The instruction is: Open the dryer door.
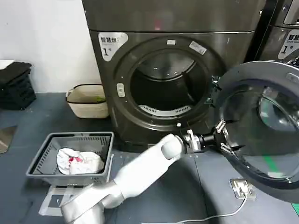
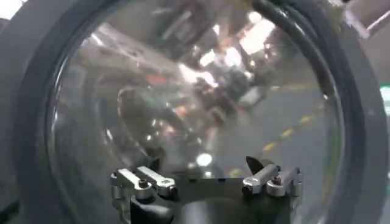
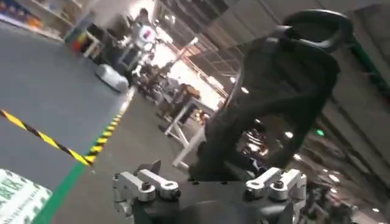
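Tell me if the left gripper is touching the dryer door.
Cannot tell. In the head view the left gripper sits open at the inner rim of the swung-open dryer door, but neither that nor the left wrist view shows contact or a gap.

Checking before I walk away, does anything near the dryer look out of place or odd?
Nothing looks damaged or spilled. The dryer door is swung wide open, the left gripper sits open at its inner edge, and the grey basket of laundry stands upright on the floor.
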Tool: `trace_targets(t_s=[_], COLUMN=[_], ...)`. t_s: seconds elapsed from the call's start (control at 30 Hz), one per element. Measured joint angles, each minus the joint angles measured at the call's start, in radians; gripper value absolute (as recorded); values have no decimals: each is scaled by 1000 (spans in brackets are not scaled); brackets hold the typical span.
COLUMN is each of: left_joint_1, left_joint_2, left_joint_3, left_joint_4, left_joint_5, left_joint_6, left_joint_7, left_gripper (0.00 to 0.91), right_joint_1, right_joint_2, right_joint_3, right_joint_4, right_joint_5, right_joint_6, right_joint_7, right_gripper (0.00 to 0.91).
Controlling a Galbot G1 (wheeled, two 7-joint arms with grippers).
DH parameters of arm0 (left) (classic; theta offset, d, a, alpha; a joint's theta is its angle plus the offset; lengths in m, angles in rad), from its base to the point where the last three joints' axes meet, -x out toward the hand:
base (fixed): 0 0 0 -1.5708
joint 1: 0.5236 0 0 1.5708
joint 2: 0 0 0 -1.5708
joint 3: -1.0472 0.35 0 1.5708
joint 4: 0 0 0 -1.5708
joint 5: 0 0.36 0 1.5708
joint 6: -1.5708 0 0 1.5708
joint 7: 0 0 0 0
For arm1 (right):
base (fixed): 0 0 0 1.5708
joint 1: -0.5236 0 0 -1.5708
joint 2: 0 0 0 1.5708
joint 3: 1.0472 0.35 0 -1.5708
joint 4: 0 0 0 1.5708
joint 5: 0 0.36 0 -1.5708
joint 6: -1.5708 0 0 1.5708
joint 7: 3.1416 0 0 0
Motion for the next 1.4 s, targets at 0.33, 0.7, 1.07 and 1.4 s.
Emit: trace_targets(t_s=[0.33, 0.7, 1.07, 1.4], left_joint_1=[-2, -1, -17, -52], left_joint_2=[0, 0, 0, 0], left_joint_3=[5, -2, -2, 1], left_joint_4=[21, 46, 79, 126], left_joint_5=[0, 21, 17, 17], left_joint_6=[4, 77, 124, 140], left_joint_7=[1, -63, -65, -62], left_gripper=[907, 907, 907, 907], right_joint_1=[-14, -8, -4, 7], right_joint_2=[6, 6, 9, 23], right_joint_3=[6, 3, -3, -21], right_joint_4=[-16, -11, -3, 12], right_joint_5=[-10, -12, -16, -23], right_joint_6=[32, 37, 39, 41], right_joint_7=[-23, -24, -24, -25], right_gripper=[907, 907, 907, 907])
